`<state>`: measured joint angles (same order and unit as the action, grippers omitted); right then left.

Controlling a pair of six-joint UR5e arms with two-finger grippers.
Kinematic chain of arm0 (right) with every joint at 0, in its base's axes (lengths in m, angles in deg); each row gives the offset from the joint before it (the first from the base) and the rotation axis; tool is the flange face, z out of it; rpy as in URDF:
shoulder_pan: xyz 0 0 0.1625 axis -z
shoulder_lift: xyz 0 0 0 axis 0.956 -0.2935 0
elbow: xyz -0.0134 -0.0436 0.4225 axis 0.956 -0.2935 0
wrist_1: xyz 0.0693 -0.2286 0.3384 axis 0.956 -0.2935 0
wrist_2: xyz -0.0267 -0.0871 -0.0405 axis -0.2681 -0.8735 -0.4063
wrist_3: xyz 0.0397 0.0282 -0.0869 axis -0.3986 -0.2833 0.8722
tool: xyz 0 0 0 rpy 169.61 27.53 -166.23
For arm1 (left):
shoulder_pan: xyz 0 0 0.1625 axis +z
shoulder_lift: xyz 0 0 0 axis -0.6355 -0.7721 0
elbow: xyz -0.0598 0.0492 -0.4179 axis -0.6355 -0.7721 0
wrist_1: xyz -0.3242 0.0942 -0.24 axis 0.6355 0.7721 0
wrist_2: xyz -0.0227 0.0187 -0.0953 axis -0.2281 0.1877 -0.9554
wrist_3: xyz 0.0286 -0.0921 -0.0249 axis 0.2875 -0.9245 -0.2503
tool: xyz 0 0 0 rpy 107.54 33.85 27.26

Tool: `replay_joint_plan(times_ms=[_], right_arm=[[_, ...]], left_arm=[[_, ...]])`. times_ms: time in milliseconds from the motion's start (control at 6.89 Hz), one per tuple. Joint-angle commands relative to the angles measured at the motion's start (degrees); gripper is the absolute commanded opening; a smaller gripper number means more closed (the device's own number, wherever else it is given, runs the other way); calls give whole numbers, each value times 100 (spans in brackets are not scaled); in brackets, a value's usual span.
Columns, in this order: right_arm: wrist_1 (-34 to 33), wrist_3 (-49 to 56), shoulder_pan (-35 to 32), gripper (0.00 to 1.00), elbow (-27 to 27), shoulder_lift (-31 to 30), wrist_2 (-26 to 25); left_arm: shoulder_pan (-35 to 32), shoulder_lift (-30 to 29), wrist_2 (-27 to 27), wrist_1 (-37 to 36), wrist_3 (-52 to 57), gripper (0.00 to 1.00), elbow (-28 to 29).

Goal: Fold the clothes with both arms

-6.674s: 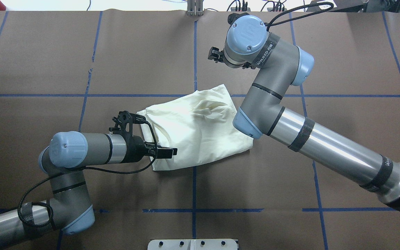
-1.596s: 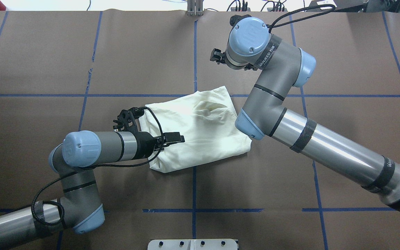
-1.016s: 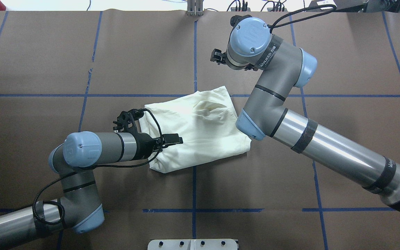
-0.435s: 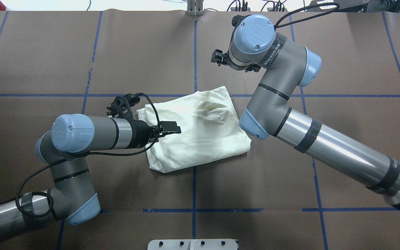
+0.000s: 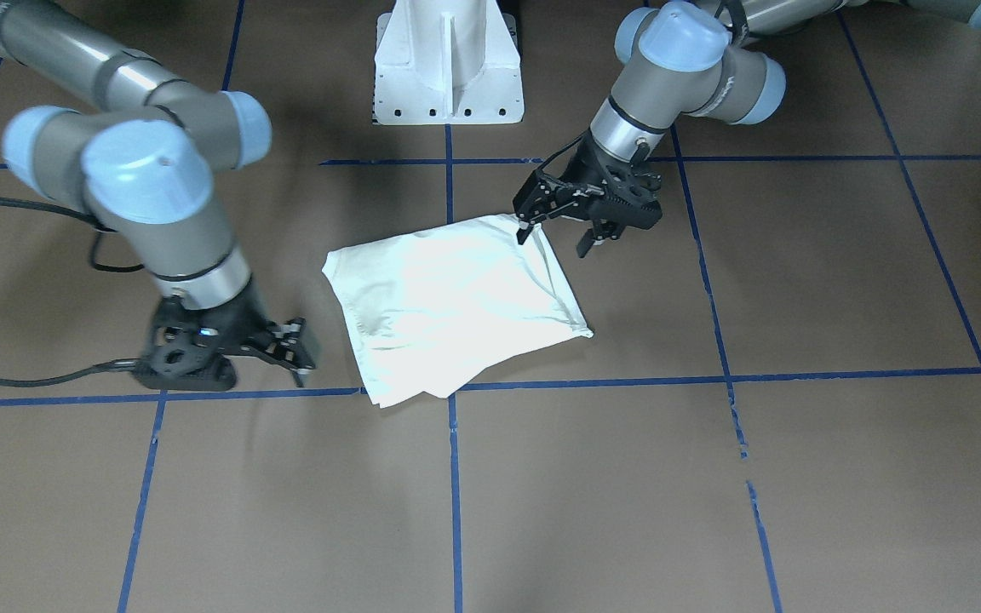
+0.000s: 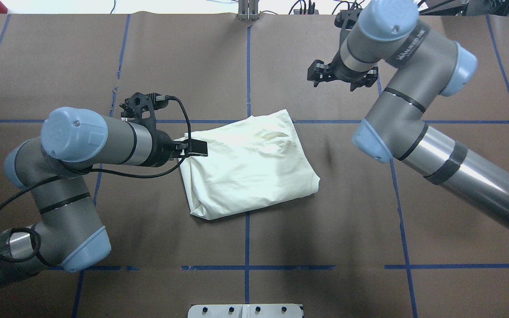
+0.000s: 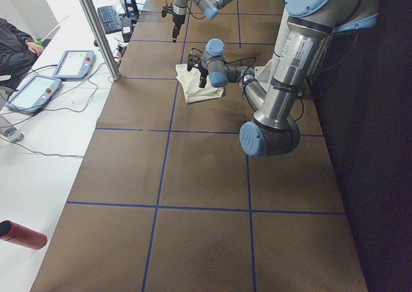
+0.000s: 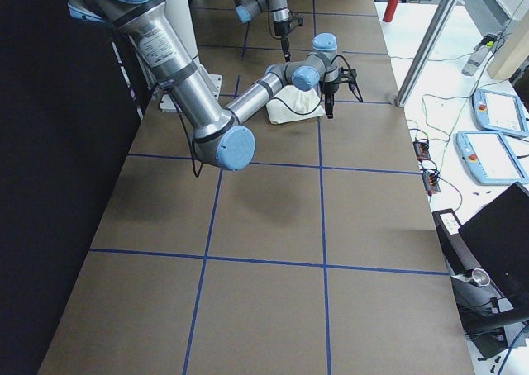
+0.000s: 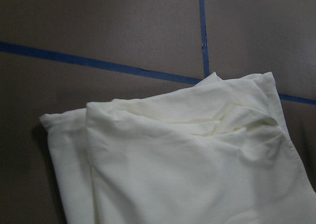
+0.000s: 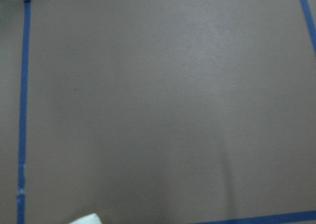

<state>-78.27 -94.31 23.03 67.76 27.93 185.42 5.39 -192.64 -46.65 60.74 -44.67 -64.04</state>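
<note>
Lying across blue tape [image 6: 248,66], T-shirt [image 6: 248,168] sits near pedestal [image 5: 448,68]

shirt [image 6: 248,165] lies folded mid-table [image 6: 104,66], straddling centre tape line [image 6: 248,66], far edge on cross line

left gripper [image 6: 194,148] over shirt's left edge, near far-left corner

right gripper [image 6: 338,78] well apart, beyond shirt to far right, above bare table

pedestal base [image 5: 448,68] at robot-side edge, in line with shirt
</note>
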Motion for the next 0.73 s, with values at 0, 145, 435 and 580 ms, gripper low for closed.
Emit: replay_joint_plan(times_ms=[0,145,435,580], right_arm=[[-587,1873,-876,100,848,-1110,770],[-509,2855,-1507,100,859,-1768,1323],[-605,4897,-2791,100,720,-2553,1661],[-596,5461,-3336,100,432,-2774,1967]], left_arm=[[-886,779,-446,-693,1905,100,-562],[-1640,1271,-955,-676,3211,100,-625],[-3090,1915,-1599,-711,5567,100,-512],[-3768,2144,-1898,-772,6563,100,-277]])
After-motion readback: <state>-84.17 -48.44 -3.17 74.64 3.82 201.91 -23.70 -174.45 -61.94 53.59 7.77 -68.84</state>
